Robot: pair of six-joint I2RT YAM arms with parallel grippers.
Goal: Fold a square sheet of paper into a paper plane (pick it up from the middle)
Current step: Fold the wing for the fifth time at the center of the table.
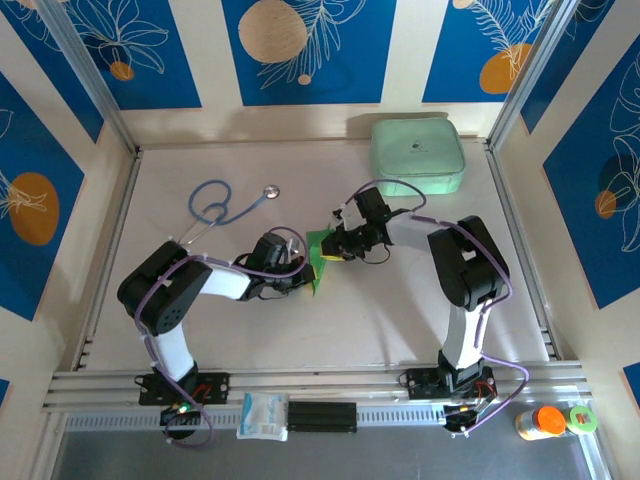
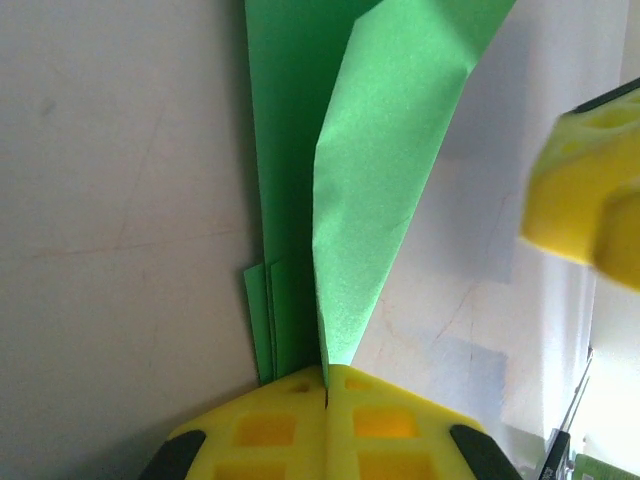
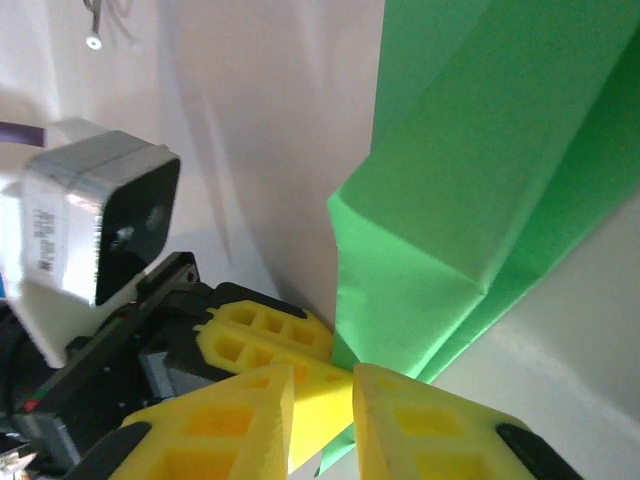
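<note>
Your left claw (image 2: 325, 375) was clamped tight on the green paper (image 2: 380, 150). Its two yellow fingers (image 2: 270, 425) met with no gap, and the narrow end of the folded sheet was pinched in the seam between them. From there the paper fanned out away from the claw: one creased flap stood up off the table (image 2: 110, 200), and flatter layers lay beneath it.

Your right claw (image 3: 325, 385) sat against the same paper from the other side. Its yellow fingers (image 3: 440, 430) were partly open, with your left claw's yellow fingers and some green paper showing in the gap between them. They were not biting the paper.

Seen from above, both claws and the paper were near the mint case (image 1: 417, 155), on its side toward the arm bases and to its left. A blue stethoscope (image 1: 215, 205) lay well to the left of the case.
</note>
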